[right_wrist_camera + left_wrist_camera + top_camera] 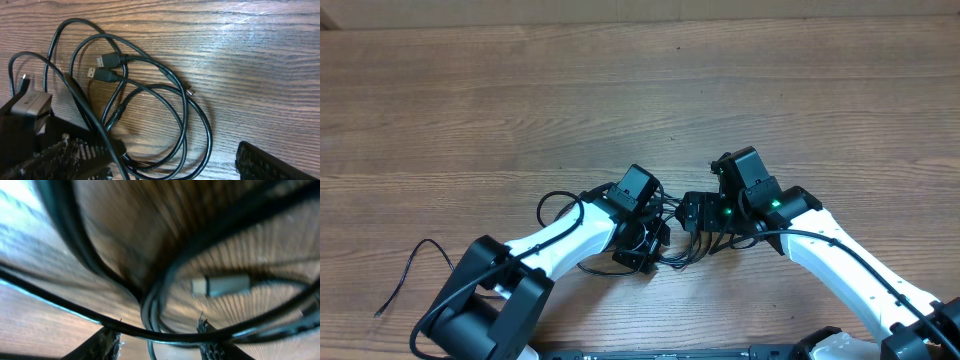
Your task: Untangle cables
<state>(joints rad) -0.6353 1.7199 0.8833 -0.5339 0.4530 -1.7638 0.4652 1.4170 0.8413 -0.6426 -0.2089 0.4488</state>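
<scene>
Though the left wrist view is blurred, the thin black flexible cables (117, 111) read as one loose tangle of overlapping loops. They lie on the brown wood-grain tabletop (620, 90), around the middle and toward its near edge. In the right wrist view, two dark flat plugs (106, 62) lie side by side in the upper middle of the pile. A silver-tipped plug (220, 285) shows just beyond the left hand (157, 342).

That hand sits right over the tangle with its fingers spread apart. A cord crosses the gap between them, but I cannot tell whether it touches them. The right hand (160, 152) is spread wide too, with the loops lying between its fingers and one cord running over one of the left hand's fingers. From overhead, the two hands stand close together at the pile.

Bare wood stretches far, left and right of it. One loose thin black cord end (410, 270) trails out at the near left, and I cannot tell whether it joins the tangle.
</scene>
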